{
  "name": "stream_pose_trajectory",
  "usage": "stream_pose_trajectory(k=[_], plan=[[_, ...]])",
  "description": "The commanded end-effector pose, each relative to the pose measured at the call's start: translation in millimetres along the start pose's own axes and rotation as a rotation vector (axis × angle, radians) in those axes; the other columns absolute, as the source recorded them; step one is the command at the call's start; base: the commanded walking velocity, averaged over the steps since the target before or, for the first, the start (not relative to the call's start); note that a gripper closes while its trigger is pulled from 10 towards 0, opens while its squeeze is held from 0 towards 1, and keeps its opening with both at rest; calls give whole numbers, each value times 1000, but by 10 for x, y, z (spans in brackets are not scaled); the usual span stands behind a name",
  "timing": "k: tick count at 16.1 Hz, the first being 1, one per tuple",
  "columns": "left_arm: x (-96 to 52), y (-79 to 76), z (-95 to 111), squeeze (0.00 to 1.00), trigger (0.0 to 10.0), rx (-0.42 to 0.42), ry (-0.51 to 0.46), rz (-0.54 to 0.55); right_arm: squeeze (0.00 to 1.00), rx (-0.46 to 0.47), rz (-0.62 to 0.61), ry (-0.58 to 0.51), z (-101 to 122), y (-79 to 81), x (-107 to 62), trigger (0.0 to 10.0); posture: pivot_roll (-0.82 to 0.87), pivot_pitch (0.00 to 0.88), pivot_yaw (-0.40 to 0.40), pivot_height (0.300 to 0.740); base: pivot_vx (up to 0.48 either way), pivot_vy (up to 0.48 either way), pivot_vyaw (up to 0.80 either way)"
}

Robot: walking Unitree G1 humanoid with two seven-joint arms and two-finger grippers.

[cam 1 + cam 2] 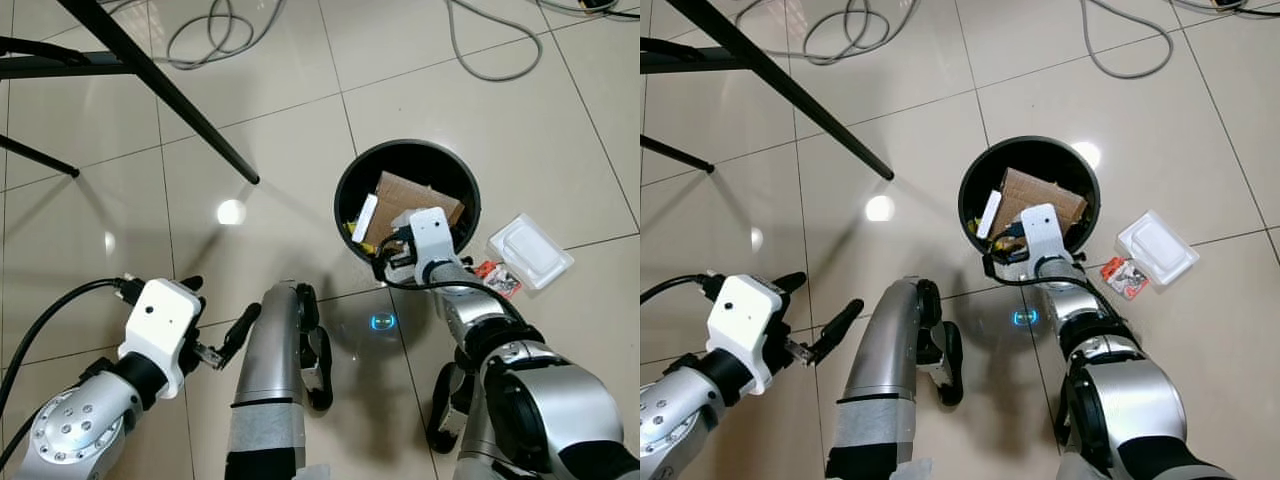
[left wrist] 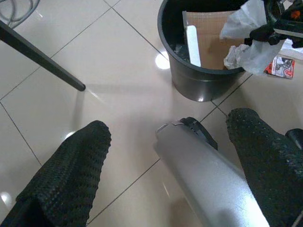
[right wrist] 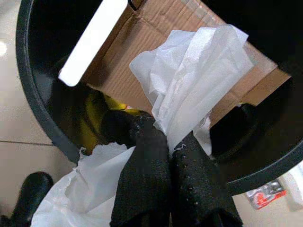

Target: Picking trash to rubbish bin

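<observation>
The right hand (image 3: 168, 156) pinches crumpled white tissue (image 3: 199, 85) over the black rubbish bin (image 1: 352, 180); feather-light and limp, it holds best bunched. The left hand (image 2: 165, 161) hangs open nearer the robot, well to the bin's left.

The rubbish bin (image 1: 408, 165) is taken as the landmark: a cardboard sheet (image 1: 412, 197) and a flat slab (image 1: 364, 218) are held inside it, and a crumpled tissue (image 3: 199, 80) is gripped over its opening by the right gripper (image 3: 165, 151). Just to the bin's right a plastic tray (image 1: 530, 250) and a small wrapper (image 1: 497, 278) are laid on the floor (image 1: 280, 150). To the bin's left a table leg (image 1: 160, 85) is planted, cables (image 1: 490, 50) are spread behind the bin, and the left gripper (image 1: 215, 325) is held nearer the robot and to the bin's left, fingers apart.
</observation>
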State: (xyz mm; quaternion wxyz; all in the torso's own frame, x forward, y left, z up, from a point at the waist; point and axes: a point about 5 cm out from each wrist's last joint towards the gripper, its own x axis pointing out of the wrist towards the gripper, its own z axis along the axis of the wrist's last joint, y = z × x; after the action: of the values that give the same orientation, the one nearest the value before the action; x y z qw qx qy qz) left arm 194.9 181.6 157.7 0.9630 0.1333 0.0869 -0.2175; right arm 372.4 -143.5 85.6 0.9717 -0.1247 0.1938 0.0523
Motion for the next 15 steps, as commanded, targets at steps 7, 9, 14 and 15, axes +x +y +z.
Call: stream_pose_trajectory(k=[7, 9, 14, 15], plan=[[-88, -3, -60, 0, 10000, -3, 49, 1, 0, 148, 41, 261, -620, 148, -118, 10000, 361, 572, 229, 569, 0, 0, 0], [-79, -4, -57, 0, 10000, -4, 48, 0, 0, 147, 60, 276, -667, 201, -133, 10000, 361, 572, 229, 569, 0, 0, 0], [-65, -5, -62, 0, 10000, -3, 49, -1, 0, 109, 15, 207, -571, 112, -107, 10000, 354, 570, 229, 569, 0, 0, 0], [-65, -4, -61, 0, 10000, -3, 49, 0, 0, 96, -4, 185, -533, 76, -98, 10000, 354, 570, 229, 569, 0, 0, 0]])
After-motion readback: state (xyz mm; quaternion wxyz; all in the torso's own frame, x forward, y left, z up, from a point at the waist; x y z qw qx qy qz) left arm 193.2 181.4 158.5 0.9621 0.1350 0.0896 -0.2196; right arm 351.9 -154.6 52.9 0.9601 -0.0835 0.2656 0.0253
